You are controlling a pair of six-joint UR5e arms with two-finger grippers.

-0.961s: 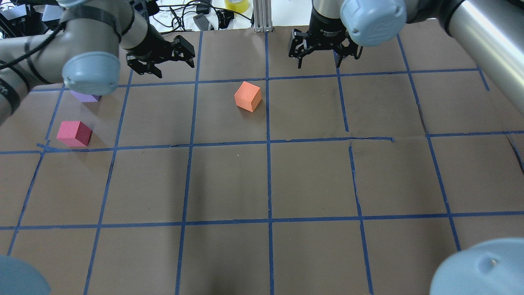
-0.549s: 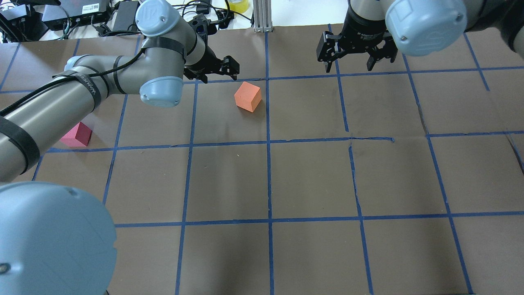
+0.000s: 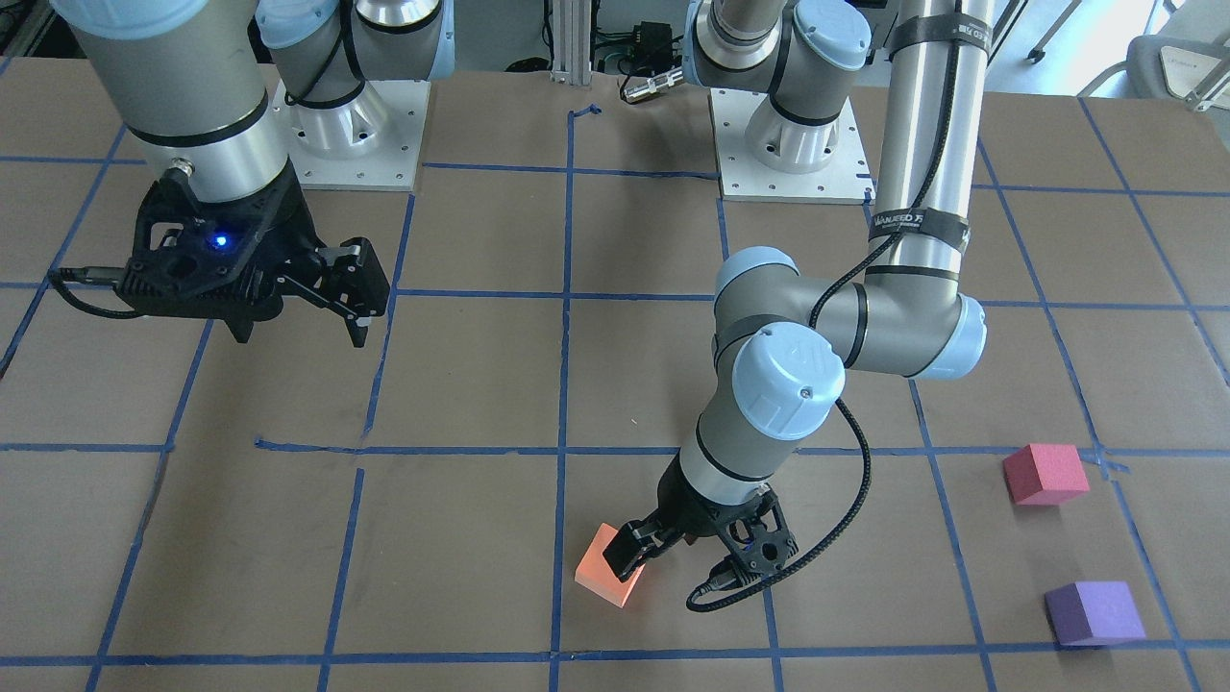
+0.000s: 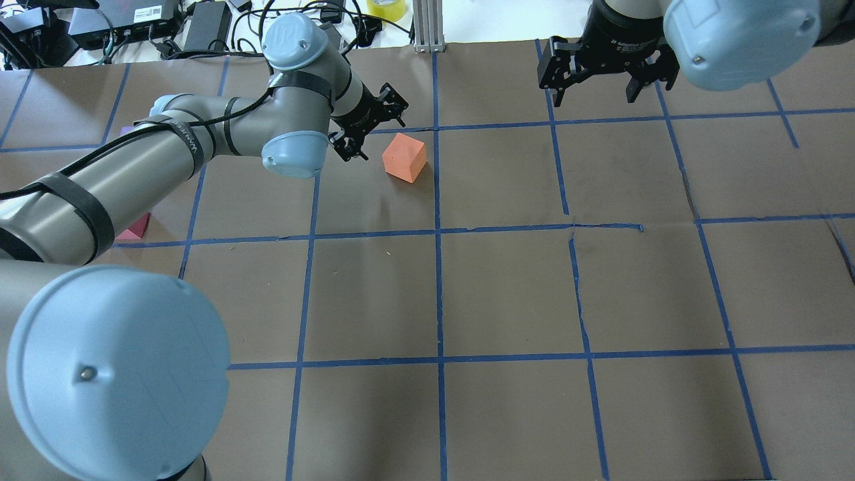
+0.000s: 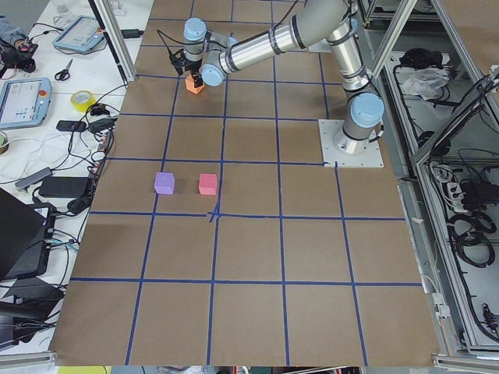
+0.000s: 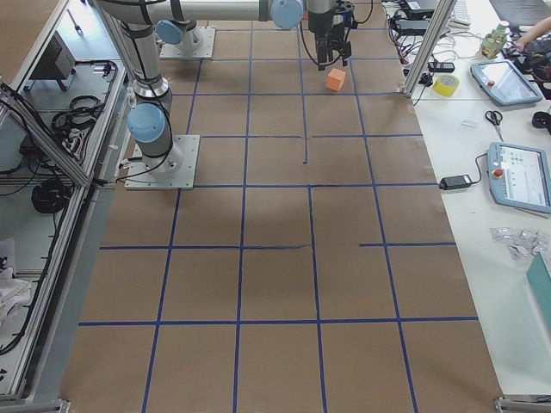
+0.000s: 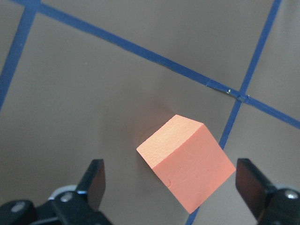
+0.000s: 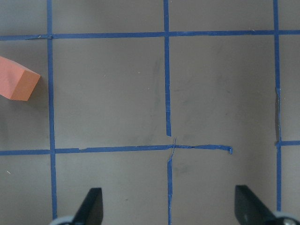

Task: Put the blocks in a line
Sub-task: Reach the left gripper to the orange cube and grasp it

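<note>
The orange block [image 4: 404,157] sits on the brown table at the far middle; it also shows in the front view [image 3: 607,577] and the left wrist view [image 7: 187,161]. My left gripper [image 4: 374,128] is open and hovers close over it, offset to its left; its fingers [image 7: 93,183] are not yet around the block. The pinkish-red block [image 3: 1045,473] and the purple block [image 3: 1094,612] lie apart at the table's far left, mostly hidden by my left arm in the overhead view. My right gripper [image 4: 591,90] is open and empty at the far right.
Blue tape lines [image 4: 437,234] mark a grid on the brown paper. Cables, boxes and a yellow tape roll [image 4: 386,8] lie beyond the table's far edge. My left arm's elbow [image 4: 120,374] fills the near left of the overhead view.
My left arm has swung right, away from the purple and pinkish-red blocks, and its gripper now sits by the orange block. My right gripper has moved right. The blocks have not moved.
</note>
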